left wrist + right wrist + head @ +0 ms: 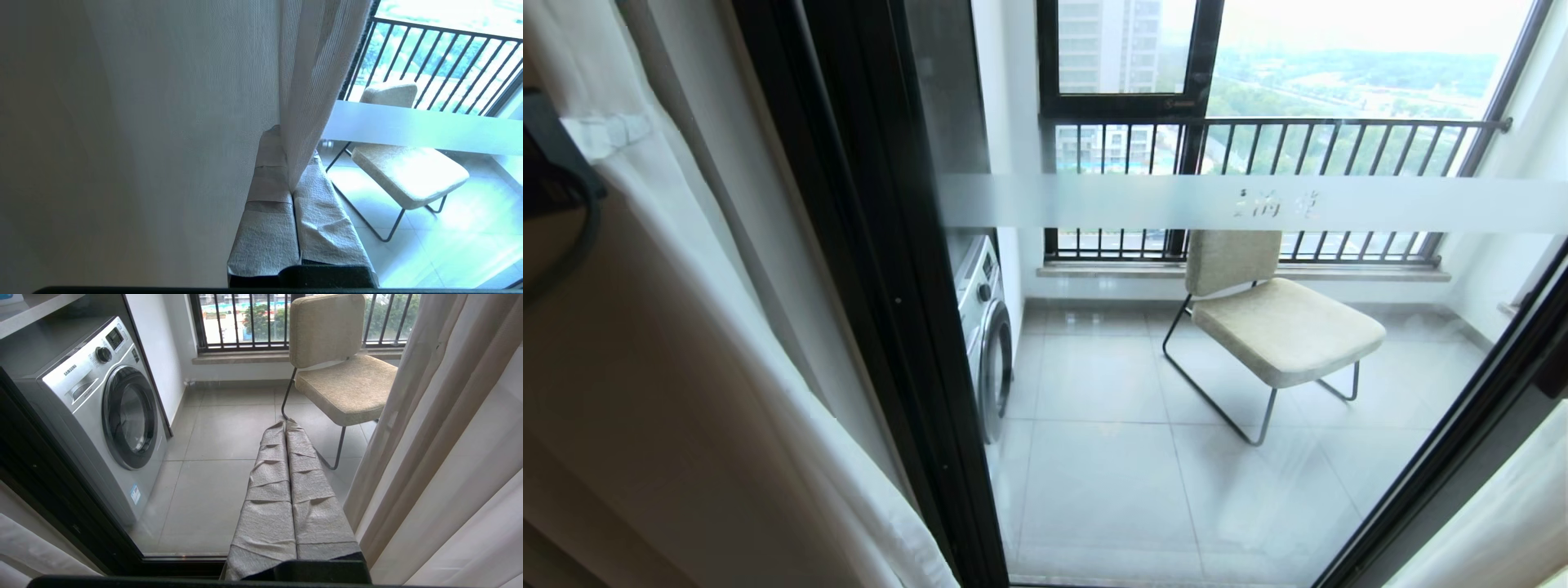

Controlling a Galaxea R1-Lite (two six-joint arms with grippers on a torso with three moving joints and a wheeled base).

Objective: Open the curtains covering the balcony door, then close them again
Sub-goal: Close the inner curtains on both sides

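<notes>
The left gripper (292, 179) is clamped on a fold of the curtains (184, 122) beside the balcony door (874, 245), while the right gripper (286, 428) hangs closed and empty.

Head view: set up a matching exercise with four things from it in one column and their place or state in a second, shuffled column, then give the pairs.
Things:
1. curtains
2. washing machine
3. chair
4. frosted band

Places or states:
A. running level across the door glass
B. pulled aside at the left of the door frame
C. on the balcony tiles before the railing
D. at the balcony's left wall, just behind the frame

Pairs: 1-B, 2-D, 3-C, 4-A
</notes>
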